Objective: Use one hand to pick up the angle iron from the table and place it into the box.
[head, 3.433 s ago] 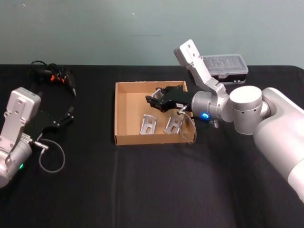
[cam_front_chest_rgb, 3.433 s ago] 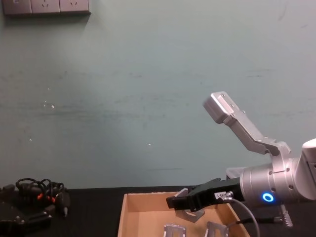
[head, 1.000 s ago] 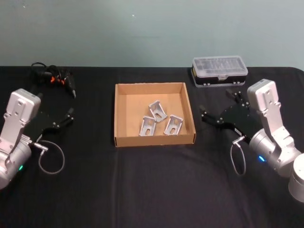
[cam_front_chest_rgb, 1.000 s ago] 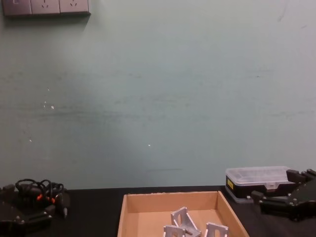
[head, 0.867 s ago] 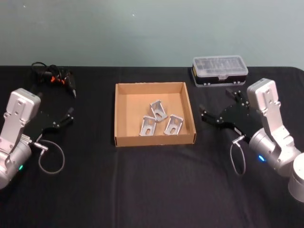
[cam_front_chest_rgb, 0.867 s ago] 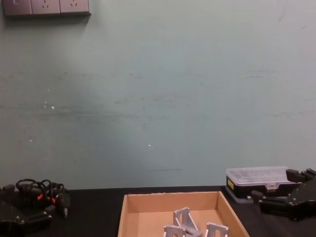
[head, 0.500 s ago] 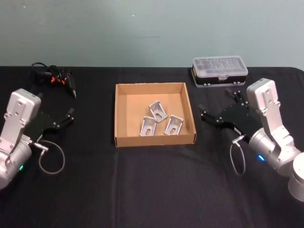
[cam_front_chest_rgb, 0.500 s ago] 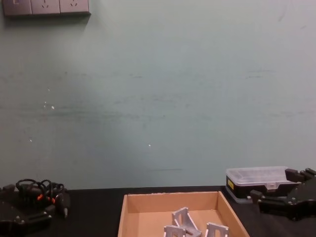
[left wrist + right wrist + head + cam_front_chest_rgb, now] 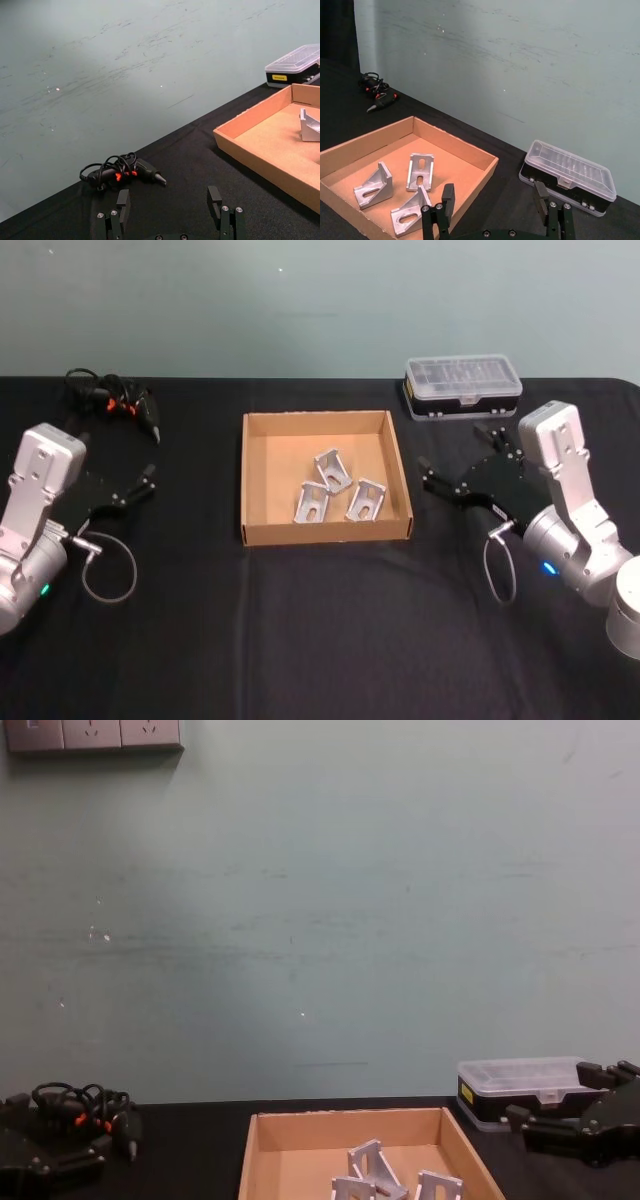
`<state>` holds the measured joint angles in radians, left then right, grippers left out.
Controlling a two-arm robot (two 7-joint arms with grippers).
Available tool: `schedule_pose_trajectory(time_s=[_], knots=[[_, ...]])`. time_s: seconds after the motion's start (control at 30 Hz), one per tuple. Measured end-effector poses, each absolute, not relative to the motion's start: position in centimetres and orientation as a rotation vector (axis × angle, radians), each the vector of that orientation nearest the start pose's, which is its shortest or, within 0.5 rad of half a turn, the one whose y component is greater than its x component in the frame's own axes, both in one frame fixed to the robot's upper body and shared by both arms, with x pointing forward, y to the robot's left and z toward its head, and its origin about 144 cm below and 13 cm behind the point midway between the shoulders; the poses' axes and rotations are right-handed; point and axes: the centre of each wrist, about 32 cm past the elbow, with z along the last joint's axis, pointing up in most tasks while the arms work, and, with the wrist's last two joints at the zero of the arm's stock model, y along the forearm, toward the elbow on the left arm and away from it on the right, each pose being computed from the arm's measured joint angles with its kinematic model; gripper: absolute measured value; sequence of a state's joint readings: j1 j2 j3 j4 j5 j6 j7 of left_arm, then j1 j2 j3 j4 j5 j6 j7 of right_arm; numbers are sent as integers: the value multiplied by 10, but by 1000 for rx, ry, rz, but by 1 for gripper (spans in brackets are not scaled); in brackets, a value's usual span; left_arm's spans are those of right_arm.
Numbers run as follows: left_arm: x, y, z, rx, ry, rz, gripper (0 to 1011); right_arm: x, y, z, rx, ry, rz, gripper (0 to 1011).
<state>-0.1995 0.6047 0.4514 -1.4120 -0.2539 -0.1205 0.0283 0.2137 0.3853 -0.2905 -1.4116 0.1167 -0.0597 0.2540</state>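
Since the earlier frames my right arm has pulled out of the box and back to the right side of the table, and a third bracket now lies in the tray where I counted two. Going left to right: the left hand (image 9: 118, 498) rests near the table's (image 9: 320, 640) left edge, fingers spread and holding nothing, with the black cabled unit (image 9: 110, 405) out ahead of its jaws and the box well off to their side. The box (image 9: 325, 534) sits mid-table, and I count three angle irons (image 9: 338, 490) inside it, lying close together toward the side nearer my right hand. The right hand (image 9: 465, 485) hovers just beside that wall, jaws open and empty, the tray ahead of its fingertips (image 9: 448, 197) and the one clear-lidded case (image 9: 463, 387) off to the other side of them. I judge the placing step done. I spot no angle iron left on the tabletop, so the next move calls only for parking, or a search for another piece.
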Motion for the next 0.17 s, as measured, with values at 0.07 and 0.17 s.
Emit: schedule_pose_trajectory(time_s=[0.07,0.17], knots=[[489,310,1140,304,-285,1248,1011,509,-273,1157,-226,-233,-1087,1003],[489,310,1140,304,-285,1248,1011,509,-273,1157,-226,-233,-1087,1003]])
